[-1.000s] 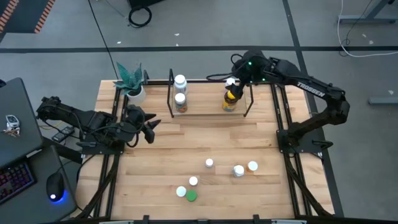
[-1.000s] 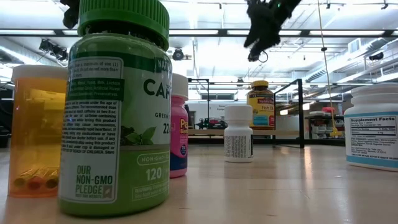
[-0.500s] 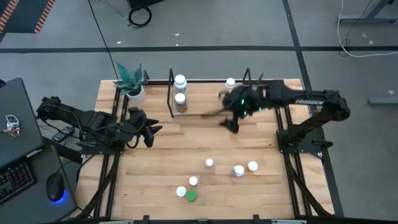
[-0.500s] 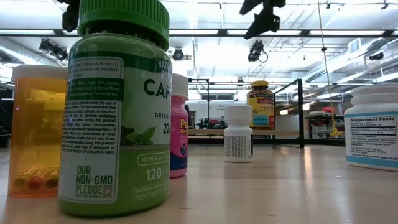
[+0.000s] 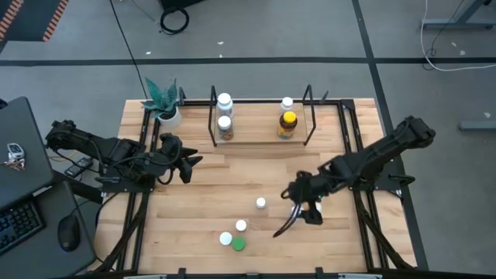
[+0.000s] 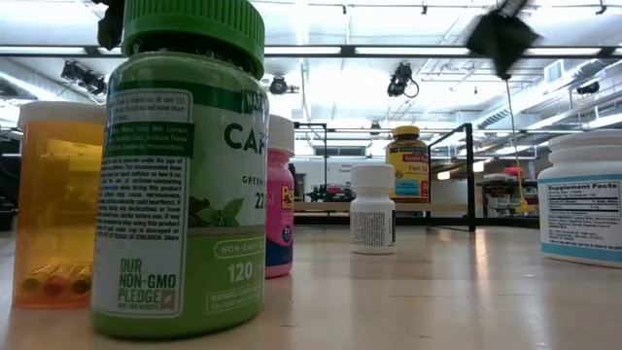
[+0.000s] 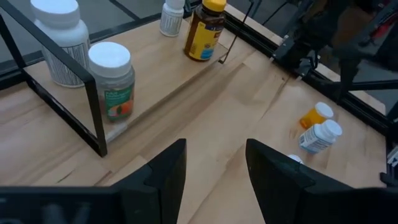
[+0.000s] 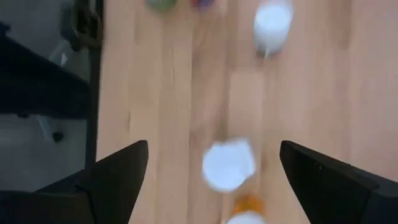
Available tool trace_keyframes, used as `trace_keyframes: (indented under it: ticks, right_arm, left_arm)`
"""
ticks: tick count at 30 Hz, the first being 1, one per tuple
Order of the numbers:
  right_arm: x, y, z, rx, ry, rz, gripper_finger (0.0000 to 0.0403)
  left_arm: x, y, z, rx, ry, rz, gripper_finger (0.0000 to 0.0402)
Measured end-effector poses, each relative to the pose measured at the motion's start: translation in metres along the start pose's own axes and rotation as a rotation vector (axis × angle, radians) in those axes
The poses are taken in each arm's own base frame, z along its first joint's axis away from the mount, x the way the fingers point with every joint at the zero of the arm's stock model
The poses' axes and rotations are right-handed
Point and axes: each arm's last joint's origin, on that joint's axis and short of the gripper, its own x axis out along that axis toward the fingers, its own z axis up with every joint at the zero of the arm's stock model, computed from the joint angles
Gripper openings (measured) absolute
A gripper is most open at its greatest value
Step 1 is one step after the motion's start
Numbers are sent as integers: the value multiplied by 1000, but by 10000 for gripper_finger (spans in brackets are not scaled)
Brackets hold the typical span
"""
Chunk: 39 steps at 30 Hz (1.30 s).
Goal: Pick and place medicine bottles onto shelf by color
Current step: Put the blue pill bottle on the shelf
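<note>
I have the right claw (image 5: 304, 208) spread wide and empty, hovering over the loose medicine bottles on the surface (image 5: 201, 194), well in front of the shelf (image 5: 260, 138). In the right wrist view a white-capped bottle (image 8: 229, 164) sits directly between its fingers (image 8: 115, 174), an orange one (image 8: 247, 204) touching or just beside it, and another white cap (image 8: 272, 22) farther off. From above, more loose bottles lie just left of the right claw: two white caps (image 5: 260, 203) (image 5: 241, 225), then the green-capped bottle (image 5: 238, 243) beside one more white cap (image 5: 225, 239).

The shelf holds four bottles: two white-capped (image 5: 224, 101) (image 5: 225, 123) at its left end, the amber yellow-capped bottle (image 5: 287, 121) and a small white one (image 5: 287, 102) at its right end.

The left claw (image 5: 186, 161) waits left of the shelf, partly spread, holding nothing.
</note>
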Motion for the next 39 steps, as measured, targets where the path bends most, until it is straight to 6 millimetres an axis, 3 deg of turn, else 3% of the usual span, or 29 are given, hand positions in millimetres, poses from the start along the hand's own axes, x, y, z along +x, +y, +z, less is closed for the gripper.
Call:
trace_keyframes:
  ticks: [9,14,24,33,39]
  right_arm:
    - [29,7,-33,189,19,-69,365]
    - [40,11,-32,303,11,-122,349]
    - [84,20,-28,428,73,-254,329]
    - [90,19,-29,478,83,-275,321]
    - [91,17,-30,482,89,-283,266]
  left_arm:
    - [0,0,0,1,-1,2,174]
    - [0,0,0,2,-1,2,174]
    - [0,0,0,11,3,-1,174]
    - [0,0,0,13,2,-2,174]
    - [0,0,0,14,2,-1,174]
